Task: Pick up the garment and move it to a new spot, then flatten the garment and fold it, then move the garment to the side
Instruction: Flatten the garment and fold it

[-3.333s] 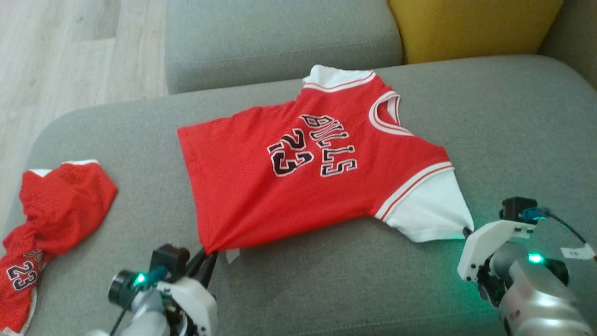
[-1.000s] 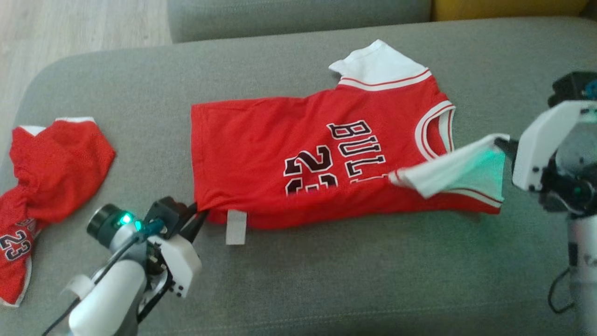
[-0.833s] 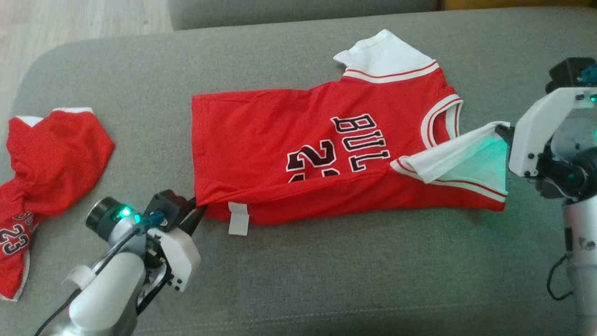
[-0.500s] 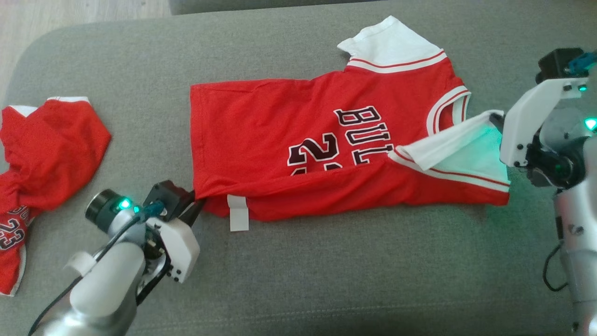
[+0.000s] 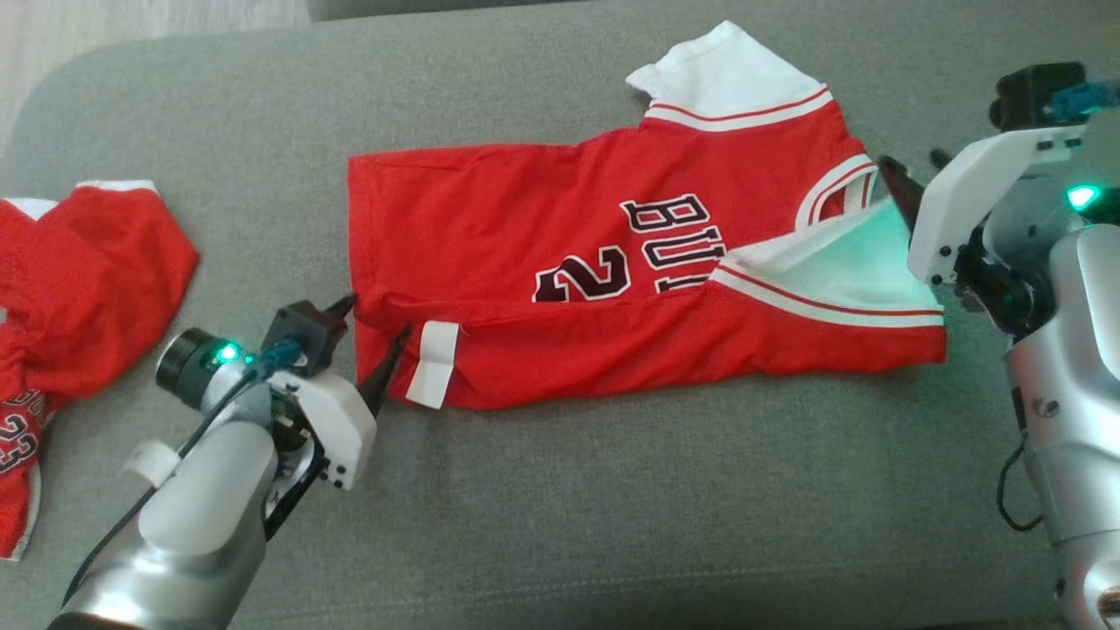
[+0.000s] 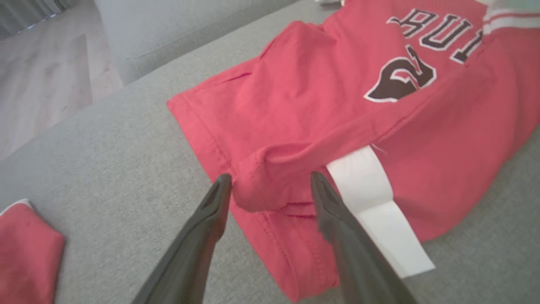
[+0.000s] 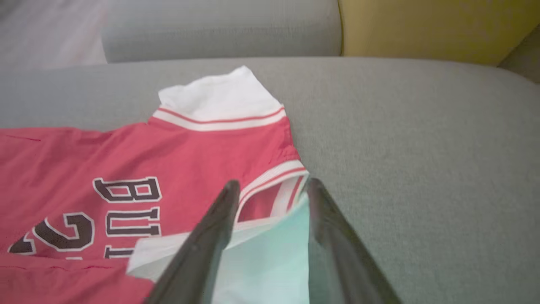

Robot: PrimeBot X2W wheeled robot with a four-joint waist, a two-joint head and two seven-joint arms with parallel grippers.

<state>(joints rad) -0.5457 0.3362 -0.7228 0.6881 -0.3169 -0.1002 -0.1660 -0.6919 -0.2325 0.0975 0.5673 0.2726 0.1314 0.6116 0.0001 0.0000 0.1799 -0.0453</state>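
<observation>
Fold step, I'd say: the garment (image 5: 612, 262) lies spread on the gray sofa seat (image 5: 612, 507), roughly mid-seat. Its near long edge is turned over onto the front, so the print is cut in half. My left gripper (image 5: 377, 316) sits at the hem corner, fingers apart. In the left wrist view a small hump of red cloth sits between them, not pinched as far as I can see. My right gripper (image 5: 910, 159) is at the collar end, fingers spread too, over the edge of the turned-over white sleeve (image 5: 831, 262) beside the neckline (image 5: 840, 179). So nothing is held on either side.

Next, my call: back both arms off low and straight so the fingertips don't drag the loose fold open. Then re-grip for the second fold, probably the far long edge with the far sleeve (image 5: 726, 74), or hem to collar. The left corner looks puffed and may want a press first.

Materials: thin limp knit, red body, black letters outlined white, white sleeves with red-and-white striped bands, striped ribbed neckline. A white label (image 5: 430, 363) pokes out of the hem, a flat smooth strip. The seat is coarse woven gray fabric, soft with rounded edges, so cloth likely grips it a bit. A crumpled red mesh piece (image 5: 87, 271) with a number print lies well apart at the left end, not part of this step
</observation>
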